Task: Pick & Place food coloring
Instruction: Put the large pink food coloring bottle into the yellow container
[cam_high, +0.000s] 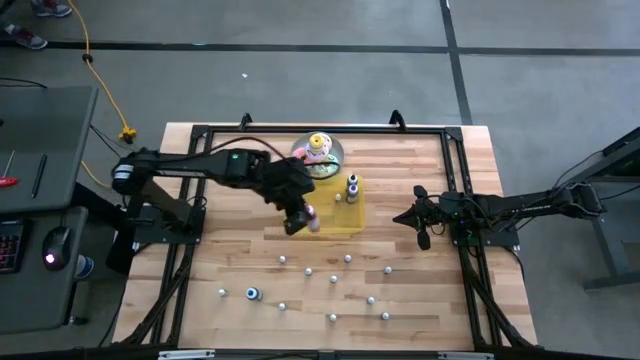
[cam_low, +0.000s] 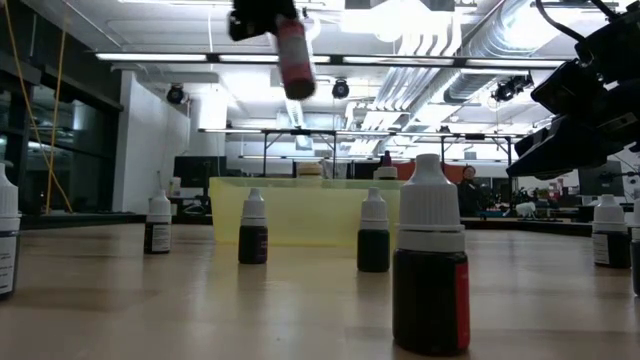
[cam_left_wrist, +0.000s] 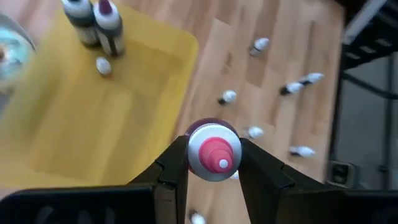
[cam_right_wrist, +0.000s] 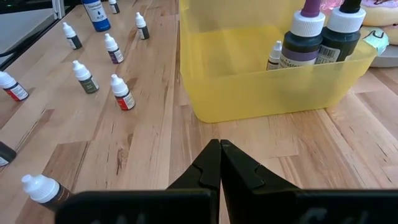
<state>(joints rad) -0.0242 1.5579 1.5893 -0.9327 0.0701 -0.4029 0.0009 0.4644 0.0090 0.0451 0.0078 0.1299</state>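
We've got bare wood between the yellow tray (cam_high: 345, 212) and the scattered small bottles (cam_high: 332, 280) nearer us, easy to pass. Two tall bottles (cam_high: 352, 186) crowd the tray's far right corner; its left stays open.

Translucent yellow tray (cam_high: 345, 215) just beside jaws of left gripper (cam_high: 298, 222), partly beneath. Beyond tray, plate of pastel ring toys (cam_high: 318, 152). Wooden table (cam_high: 240, 180) underneath. Grey desk (cam_high: 40, 200) well apart.
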